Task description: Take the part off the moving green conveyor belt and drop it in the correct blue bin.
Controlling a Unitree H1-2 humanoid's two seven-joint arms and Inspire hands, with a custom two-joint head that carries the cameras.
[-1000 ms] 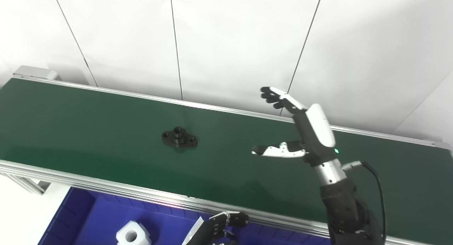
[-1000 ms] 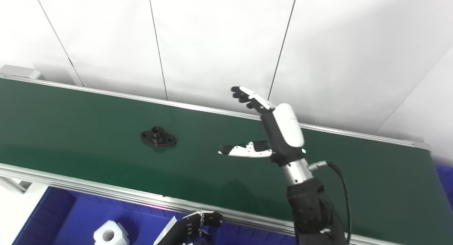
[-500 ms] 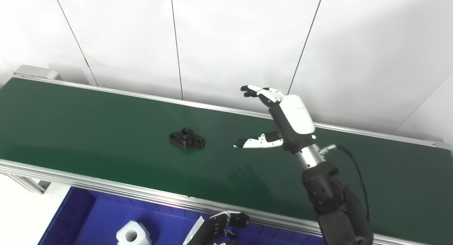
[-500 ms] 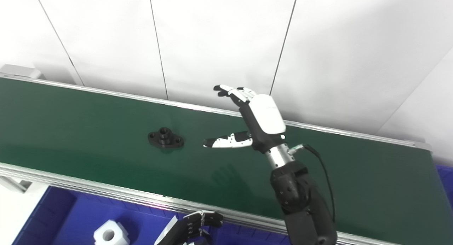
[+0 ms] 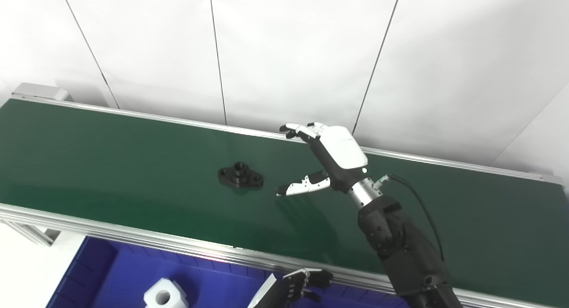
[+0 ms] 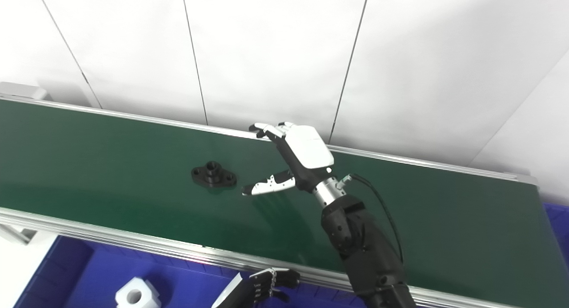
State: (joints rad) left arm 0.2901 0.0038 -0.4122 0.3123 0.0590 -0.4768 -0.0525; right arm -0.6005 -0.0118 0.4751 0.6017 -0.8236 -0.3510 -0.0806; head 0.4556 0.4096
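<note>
Above the belt (image 5: 111, 166), right hand (image 5: 331, 159) spread, low.

Head cameras side by side, looking down; both share conveyor belt (image 5: 111, 166), blue bin (image 6: 89, 272).

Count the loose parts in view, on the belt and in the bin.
2. A black flanged metal part lies on the green conveyor belt; a white block with a hole sits in the blue bin. Others may be hidden.

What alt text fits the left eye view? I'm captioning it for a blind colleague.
The robot's right hand, open, reaches over a green conveyor belt toward a black flanged part lying just to its left. Below, the left hand hangs over a blue bin holding a white part.
</note>
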